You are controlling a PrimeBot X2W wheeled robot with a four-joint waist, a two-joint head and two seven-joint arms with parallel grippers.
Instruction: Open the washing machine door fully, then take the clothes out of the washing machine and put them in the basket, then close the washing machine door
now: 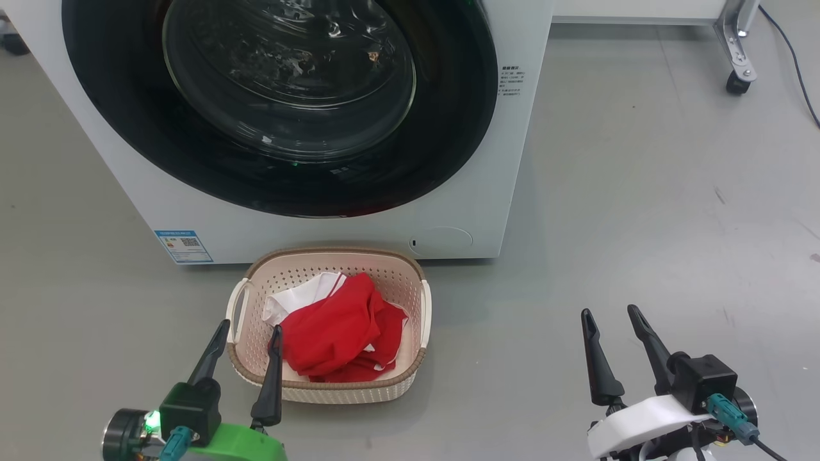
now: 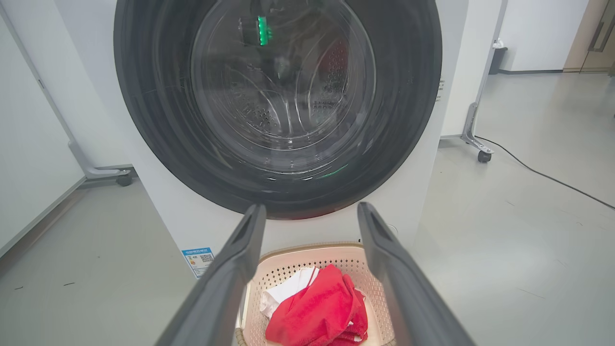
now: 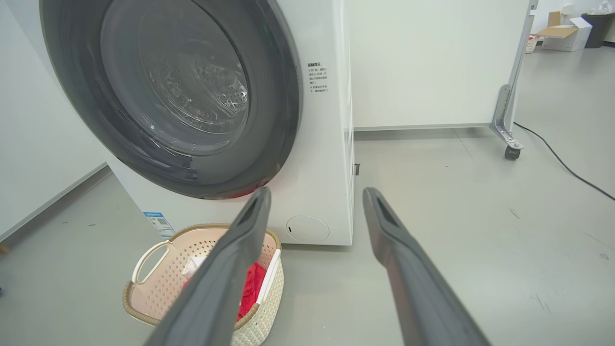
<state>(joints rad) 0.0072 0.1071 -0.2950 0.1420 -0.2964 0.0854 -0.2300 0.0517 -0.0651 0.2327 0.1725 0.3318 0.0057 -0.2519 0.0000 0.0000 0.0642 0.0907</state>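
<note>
The white washing machine stands ahead, and its round black door lies flush against the front, shut. Through the glass the steel drum shows. Red and white clothes lie piled in the cream basket on the floor in front of the machine. My left gripper hovers open over the basket's near left corner, nothing between its fingers. My right gripper stands open over bare floor, well right of the basket. The basket and door also appear in the right wrist view.
Grey floor spreads to the right of the machine. A white panel on a castor foot stands at the back right with a black cable trailing across the floor. Another castor sits left of the machine.
</note>
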